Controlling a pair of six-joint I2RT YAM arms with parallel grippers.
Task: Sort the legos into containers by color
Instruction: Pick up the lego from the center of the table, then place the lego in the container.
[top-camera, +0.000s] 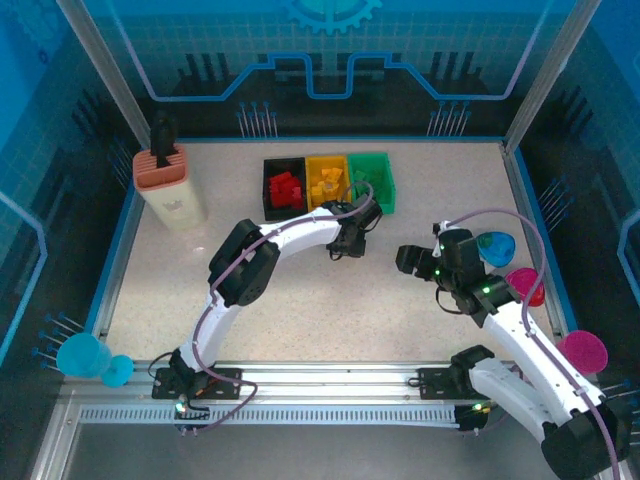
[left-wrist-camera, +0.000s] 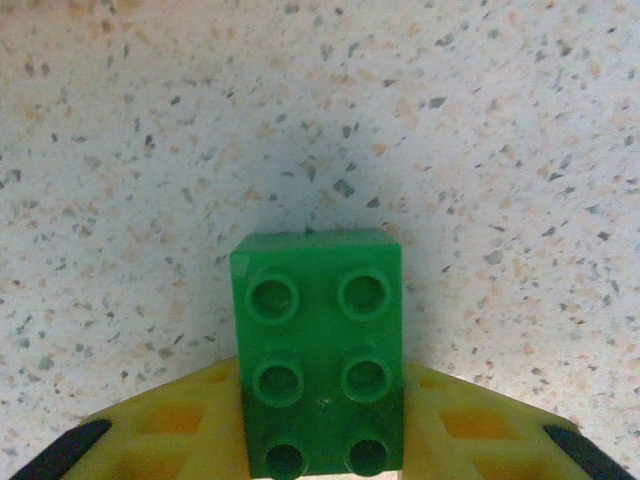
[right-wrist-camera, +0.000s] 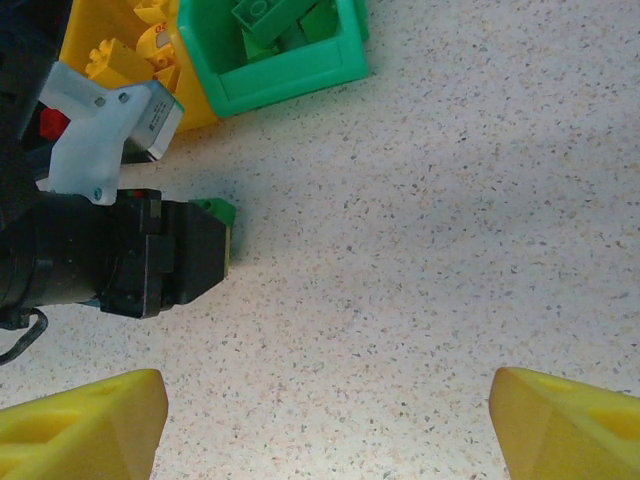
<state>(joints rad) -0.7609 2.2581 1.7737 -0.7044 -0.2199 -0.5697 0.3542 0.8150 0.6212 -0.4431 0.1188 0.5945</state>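
Pickup step: left gripper (left-wrist-camera: 320, 400) pinching a green brick (left-wrist-camera: 318, 300) flat on the tabletop (left-wrist-camera: 450, 120). Next up, I'd guess - lift, carry toward 1 o'clock, drop in the green bin (top-camera: 388, 190). Right gripper (right-wrist-camera: 328, 400) spread wide, holding nothing.

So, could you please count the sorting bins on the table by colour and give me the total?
black bin: 1
yellow bin: 1
green bin: 1
Total: 3
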